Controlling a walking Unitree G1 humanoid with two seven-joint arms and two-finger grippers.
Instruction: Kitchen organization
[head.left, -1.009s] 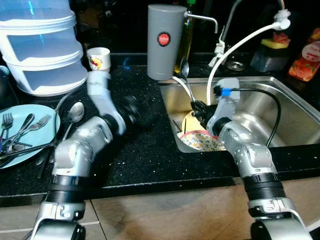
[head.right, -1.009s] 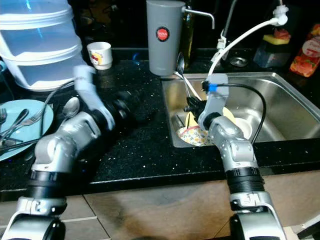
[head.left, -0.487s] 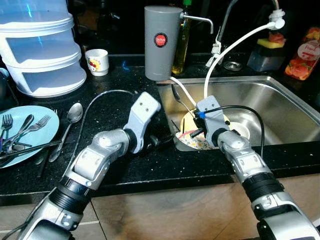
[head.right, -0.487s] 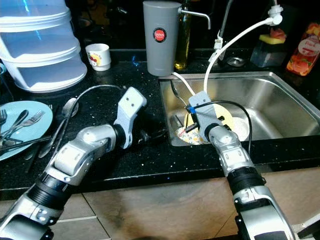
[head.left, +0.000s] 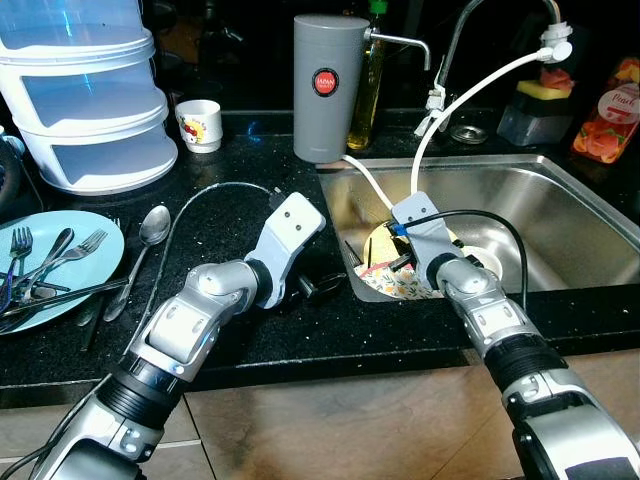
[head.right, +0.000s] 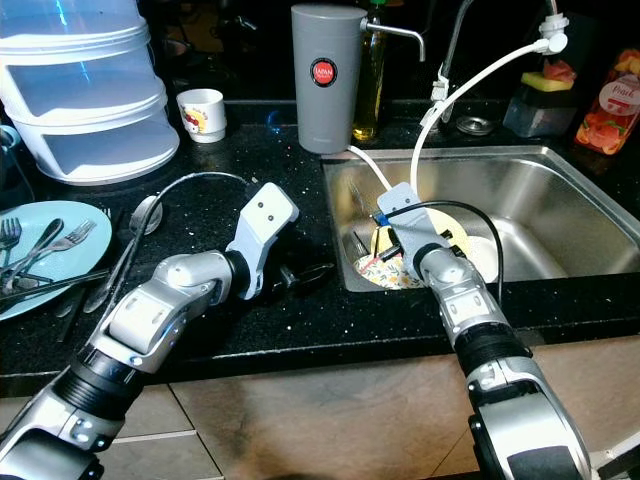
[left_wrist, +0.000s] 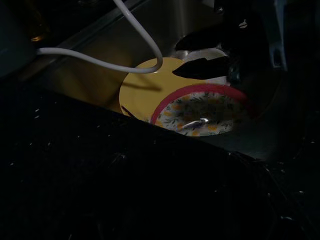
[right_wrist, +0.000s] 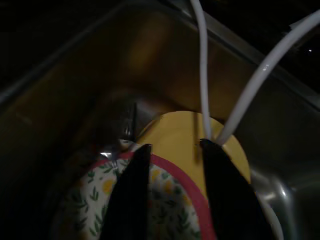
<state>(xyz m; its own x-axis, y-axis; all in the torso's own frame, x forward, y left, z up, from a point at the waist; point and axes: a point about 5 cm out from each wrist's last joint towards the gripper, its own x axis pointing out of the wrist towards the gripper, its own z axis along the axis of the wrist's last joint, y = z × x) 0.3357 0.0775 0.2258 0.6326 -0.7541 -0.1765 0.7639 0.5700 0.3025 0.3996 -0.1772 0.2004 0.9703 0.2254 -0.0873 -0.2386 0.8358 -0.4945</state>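
A floral plate with a red rim (head.left: 408, 284) lies at the near left corner of the steel sink (head.left: 560, 200), on top of a yellow plate (head.left: 383, 240). My right gripper (right_wrist: 175, 146) hangs open just above these plates, its two black fingers (right_wrist: 131, 190) spread over the red rim. It also appears in the left wrist view (left_wrist: 176, 59). A small shiny metal piece (left_wrist: 195, 122) rests on the floral plate. My left gripper (head.left: 322, 288) lies low on the black counter beside the sink's left edge and points at the plates.
A white hose (head.left: 440, 120) loops from the tap into the sink. At the back stand a grey canister (head.left: 325, 85), a cup (head.left: 203, 122) and white stacked containers (head.left: 85, 100). A blue plate with forks (head.left: 60, 250) and a spoon (head.left: 150, 230) lie on the left.
My left arm swung from mid-counter to the sink's edge and is still moving slowly. The right gripper sank toward the plates, and the spoon that stood up from it has gone down into the sink.
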